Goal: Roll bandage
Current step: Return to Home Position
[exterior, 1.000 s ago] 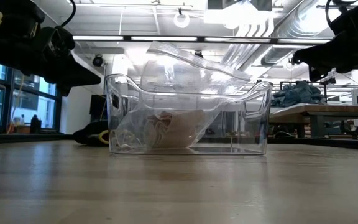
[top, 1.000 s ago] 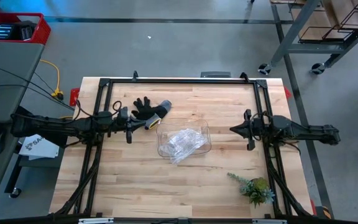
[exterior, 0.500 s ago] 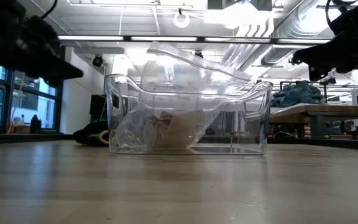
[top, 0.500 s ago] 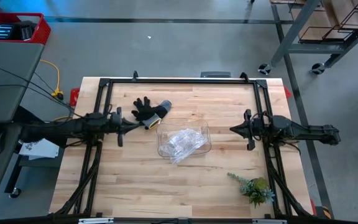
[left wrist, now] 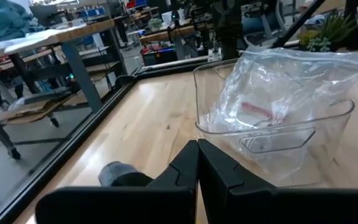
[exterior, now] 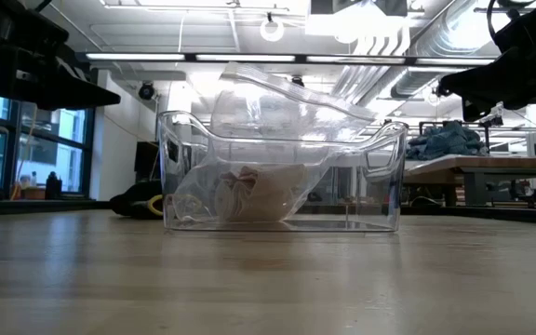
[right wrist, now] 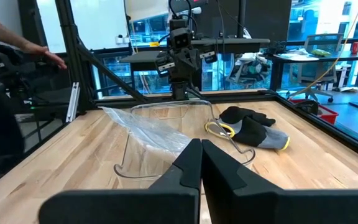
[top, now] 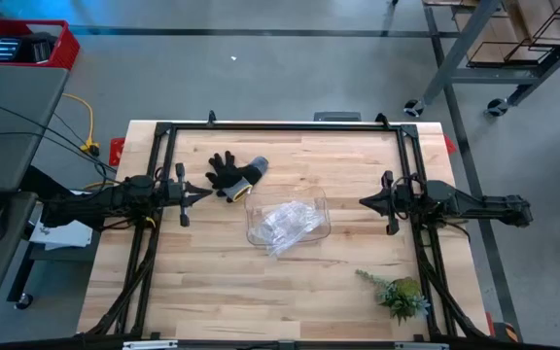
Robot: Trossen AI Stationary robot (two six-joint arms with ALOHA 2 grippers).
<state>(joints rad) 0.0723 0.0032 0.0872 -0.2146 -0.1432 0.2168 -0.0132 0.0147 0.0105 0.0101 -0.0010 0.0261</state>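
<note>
A crinkly clear plastic bag (top: 285, 226) lies in a clear plastic bin (top: 321, 208) at mid-table. Through the bag, the low view shows a crumpled whitish wad (exterior: 246, 192) that I take for the bandage, resting on the bin's floor. My left gripper (top: 205, 194) hangs shut above the table's left part, pointing level toward the bin and short of it; its fingers (left wrist: 197, 155) are closed together. My right gripper (top: 363, 202) is also shut and hovers right of the bin, pointing at it, with nothing between its fingers (right wrist: 201, 152).
Two black-and-grey work gloves lie overlapped on the table just beyond the left gripper, next to the bin's far left corner. A small green plant (top: 399, 295) sits near the front right. A black frame (top: 280, 126) runs along the table's edges. A person's hand (right wrist: 51, 57) shows beyond the table.
My left gripper has drawn back toward the table's left edge, away from the bin and gloves, and has rolled about its own axis, staying shut. Bag, bin and gloves have not moved.
</note>
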